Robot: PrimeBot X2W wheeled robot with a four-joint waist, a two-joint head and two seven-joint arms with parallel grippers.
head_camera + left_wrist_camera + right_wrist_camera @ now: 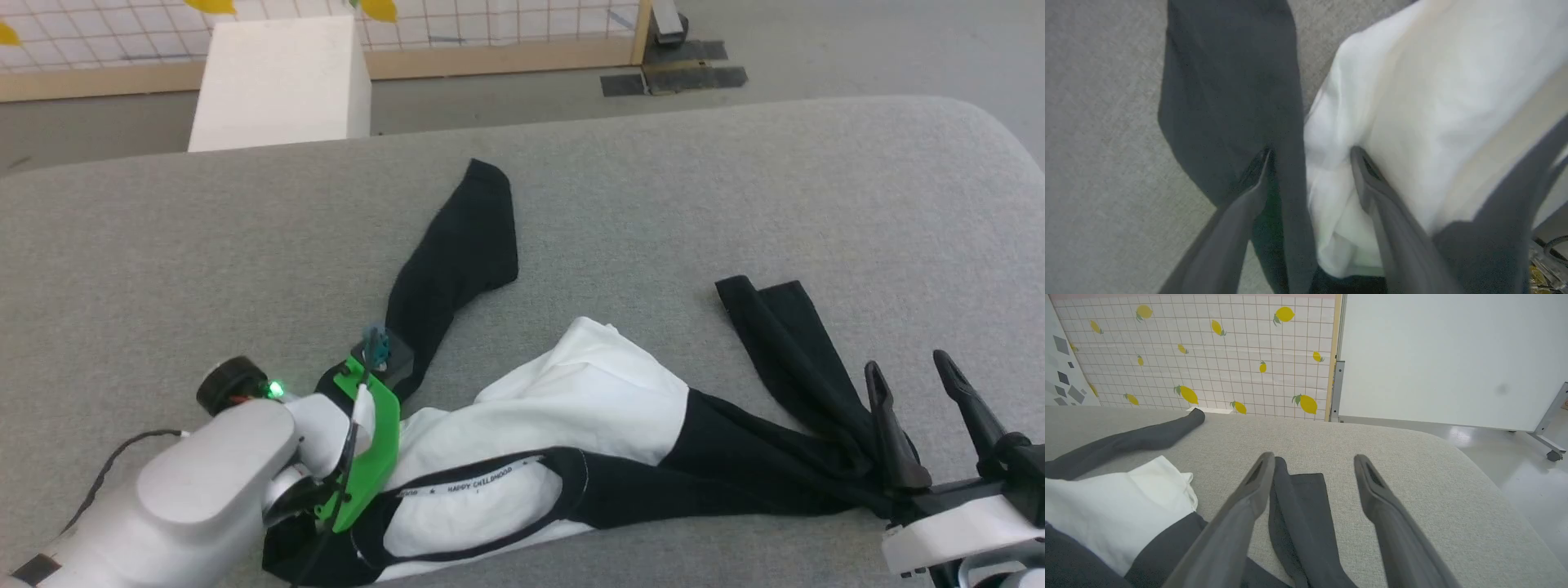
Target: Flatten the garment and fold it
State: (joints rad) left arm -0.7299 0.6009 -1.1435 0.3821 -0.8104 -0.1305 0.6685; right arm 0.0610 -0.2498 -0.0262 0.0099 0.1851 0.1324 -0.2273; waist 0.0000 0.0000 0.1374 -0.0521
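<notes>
The garment [588, 392] lies crumpled on the grey table [735, 180], its white body bunched in the middle. One black sleeve [465, 245] runs toward the far side and the other [775, 327] lies to the right. The black-trimmed collar [490, 486] faces up near the front edge. My left arm [245, 465] reaches down over the garment's left side and hides its own fingers. In the left wrist view my left gripper [1310, 155] is open, one finger over the black sleeve [1229, 102], the other on white cloth [1433, 102]. My right gripper [906, 363] stands open above the right sleeve [1298, 506], holding nothing.
A white box [277, 82] stands on the floor beyond the table's far edge. A lemon-patterned tiled panel [1208, 355] and a white board on wheels [1445, 355] stand behind. The table's rounded corner [980, 131] is at the far right.
</notes>
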